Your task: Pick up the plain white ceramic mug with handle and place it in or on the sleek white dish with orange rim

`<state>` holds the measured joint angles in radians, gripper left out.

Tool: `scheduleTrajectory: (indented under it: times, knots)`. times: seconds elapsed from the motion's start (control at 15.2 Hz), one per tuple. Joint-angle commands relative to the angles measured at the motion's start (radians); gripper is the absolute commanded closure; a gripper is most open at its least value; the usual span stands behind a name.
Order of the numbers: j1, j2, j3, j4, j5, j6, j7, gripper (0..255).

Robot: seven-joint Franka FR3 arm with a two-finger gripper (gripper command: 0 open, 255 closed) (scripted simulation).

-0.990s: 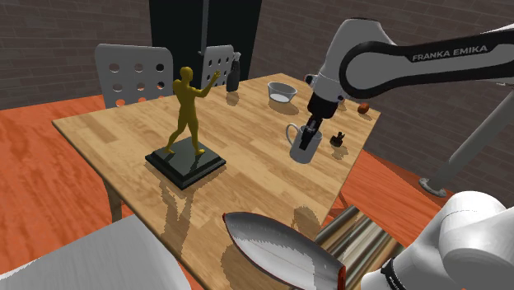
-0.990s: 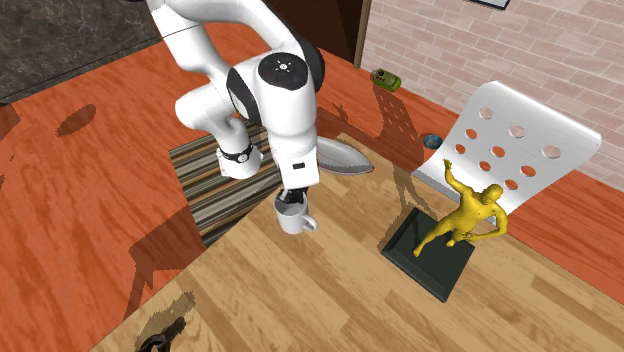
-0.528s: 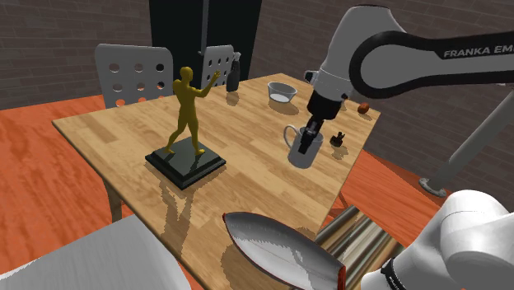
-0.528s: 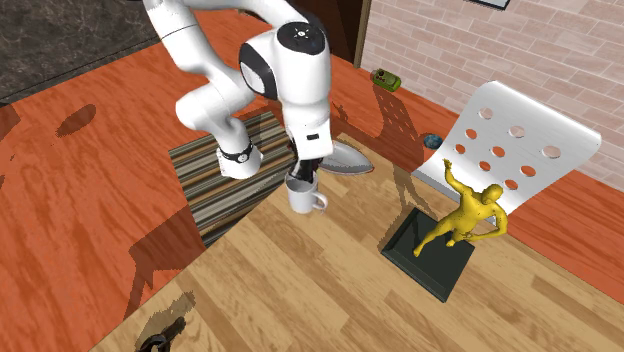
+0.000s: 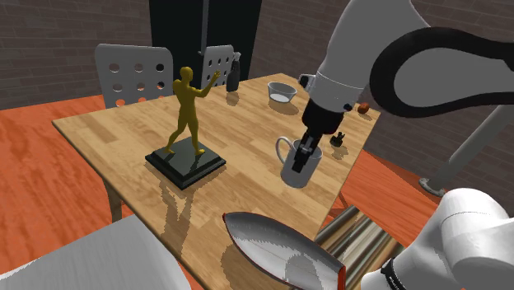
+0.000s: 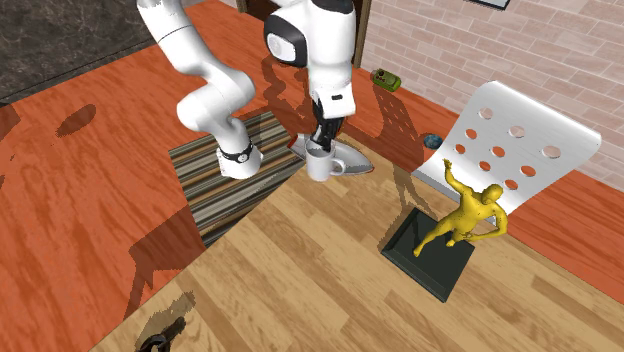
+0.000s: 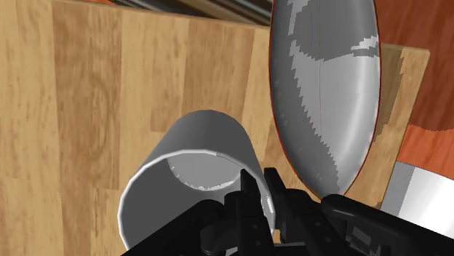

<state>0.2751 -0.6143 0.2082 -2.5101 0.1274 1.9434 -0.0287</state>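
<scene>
The mug [image 5: 296,168] is hanging in your jaws, which are pinching its wall at the rim, one inside the cup and one outside. That rim grip is why the mug is tilting a little and why its handle [image 5: 282,149] is sticking out free toward the shoulder view's left. You are not using the handle at all. It seems to be clear of the wooden surface [image 5: 123,132], though the gap underneath is hard to judge.

In the wrist view the long white dish with the orange rim [image 7: 324,87] is lying just beside the mug, so you are nearing the target but not yet over it. The dish is sitting at the corner of the surface nearest the stand, with its pointed end reaching over the edge. A mug set down there could tip it, so the broad middle is looking like the better place to aim.

Since the grip is only on a thin wall, the mug could swing or slip if you are moving it quickly. Lowering it gently and levelling it first should help it stand upright.

Farther off, the gold figurine [image 5: 186,111] on its dark base [image 5: 186,163] is standing well apart from your path. The small bowl [image 5: 281,92] is sitting near the far edge, also out of the way.
</scene>
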Motion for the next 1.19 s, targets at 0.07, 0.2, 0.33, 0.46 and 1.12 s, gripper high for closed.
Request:
scheduleTrajectory:
  times: [0.07, 0.2, 0.33, 0.46, 1.12]
  knots:
    - [0.034, -0.011, 0.059, 0.007, 0.034, -0.013, 0.074, 255]
    - [0.055, -0.01, 0.1, 0.02, 0.056, -0.021, 0.123, 255]
    - [0.075, -0.004, 0.141, 0.038, 0.076, -0.028, 0.174, 255]
    - [0.092, 0.007, 0.182, 0.06, 0.094, -0.034, 0.224, 255]
    - [0.109, 0.044, 0.241, -0.008, 0.121, 0.077, 0.266, 255]
